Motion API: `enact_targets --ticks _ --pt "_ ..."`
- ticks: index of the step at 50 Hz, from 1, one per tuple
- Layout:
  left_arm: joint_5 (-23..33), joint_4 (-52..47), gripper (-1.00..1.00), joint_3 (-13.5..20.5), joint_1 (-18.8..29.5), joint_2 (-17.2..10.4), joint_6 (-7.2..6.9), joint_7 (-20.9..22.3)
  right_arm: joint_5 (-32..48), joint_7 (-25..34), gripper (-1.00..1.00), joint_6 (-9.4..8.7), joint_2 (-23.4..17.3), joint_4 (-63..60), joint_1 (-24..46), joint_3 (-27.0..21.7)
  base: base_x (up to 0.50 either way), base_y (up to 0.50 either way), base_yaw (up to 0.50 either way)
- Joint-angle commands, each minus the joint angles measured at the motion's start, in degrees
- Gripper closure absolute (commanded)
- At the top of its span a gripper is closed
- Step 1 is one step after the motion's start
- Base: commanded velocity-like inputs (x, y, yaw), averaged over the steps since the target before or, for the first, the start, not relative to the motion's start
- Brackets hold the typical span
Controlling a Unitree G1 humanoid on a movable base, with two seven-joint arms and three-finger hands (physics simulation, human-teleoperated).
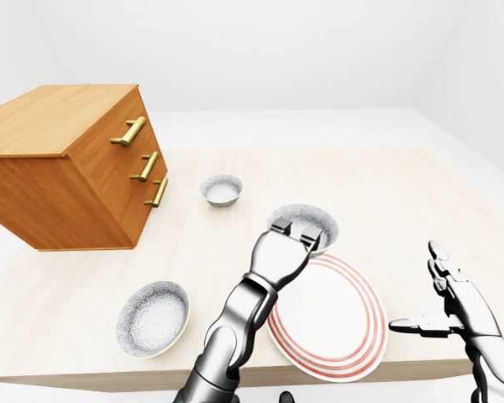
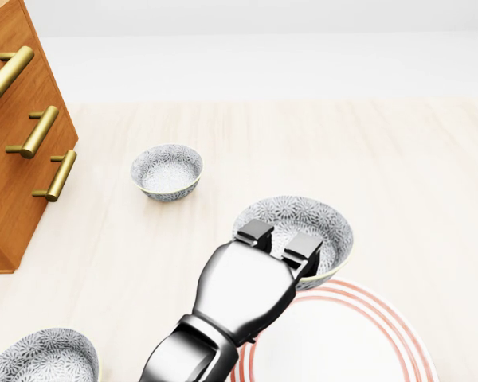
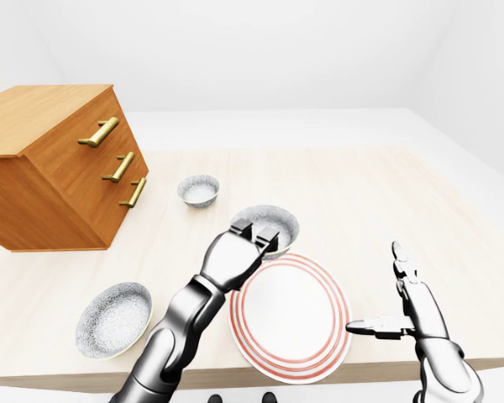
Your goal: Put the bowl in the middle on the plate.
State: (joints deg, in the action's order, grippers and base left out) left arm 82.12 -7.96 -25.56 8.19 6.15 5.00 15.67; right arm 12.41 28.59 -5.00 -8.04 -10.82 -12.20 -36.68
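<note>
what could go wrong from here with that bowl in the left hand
The left hand pinches the middle bowl by one side of its rim only, so it may tilt or slip. The bowl is over the top edge of the plate in the head view; released here, it would likely land on the rim and tip.

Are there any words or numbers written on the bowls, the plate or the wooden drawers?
None: no words, numbers or signs can be read. The grey patterned bowl has only flower shapes, the white plate with red rings only its rings, and the wooden chest of drawers is plain.
</note>
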Motion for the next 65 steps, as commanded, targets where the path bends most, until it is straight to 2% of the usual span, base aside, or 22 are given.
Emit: enact_targets --ticks 1,5,8,12,24,31,42,51,57,65 --pt "-1.1 -2.97 1.0 -2.1 -1.04 0.64 0.0 0.39 0.42 -0.1 -1.0 0.0 -0.05 0.73 0.01 0.31 0.0 0.0 0.0" --pt "-0.9 -4.84 1.0 -4.19 -2.84 0.41 0.0 1.3 0.33 0.0 -1.0 0.0 -0.03 0.59 -0.14 0.27 0.0 0.0 0.0" --pt "-2.48 -7.79 1.0 -5.74 -5.56 -1.06 0.0 3.3 0.37 0.05 -1.0 0.0 -0.07 0.7 -0.03 0.33 0.0 0.0 0.0" --pt "-3.17 -9.85 1.0 -7.68 -7.3 -1.57 0.0 3.97 0.52 0.11 -1.0 0.0 -0.05 0.64 -0.14 0.41 0.0 0.0 0.0" --pt "-0.69 -10.22 1.0 -12.35 -10.97 -3.88 0.0 1.0 0.83 0.27 -1.0 0.0 0.0 0.33 -0.13 0.46 0.0 0.0 0.0" --pt "0.3 -8.05 1.0 -12.31 -11.54 -5.27 0.0 -1.37 1.05 0.3 -1.0 0.0 0.14 0.55 -0.43 0.49 0.0 0.0 0.0" --pt "0.63 -7.48 1.0 -12.21 -11.93 -5.55 0.0 -1.64 1.09 0.15 -1.0 0.0 -0.08 1.54 -0.26 0.59 0.0 0.0 0.0" --pt "2.27 -5.72 1.0 -14.12 -13.49 -6.58 0.0 -3.88 1.31 0.77 -1.0 0.0 0.19 -0.03 -0.35 0.4 0.0 0.0 0.0" --pt "1.32 -7.07 1.0 -16.58 -14.3 -6.3 0.0 0.97 1.31 0.75 -1.0 0.0 0.18 0.06 -0.3 0.34 0.0 0.0 0.0" --pt "-0.64 -7.38 1.0 -18.04 -15.01 -6.52 0.0 1.95 1.3 0.47 -1.0 0.0 0.03 0.71 -0.17 0.56 0.0 0.0 0.0"
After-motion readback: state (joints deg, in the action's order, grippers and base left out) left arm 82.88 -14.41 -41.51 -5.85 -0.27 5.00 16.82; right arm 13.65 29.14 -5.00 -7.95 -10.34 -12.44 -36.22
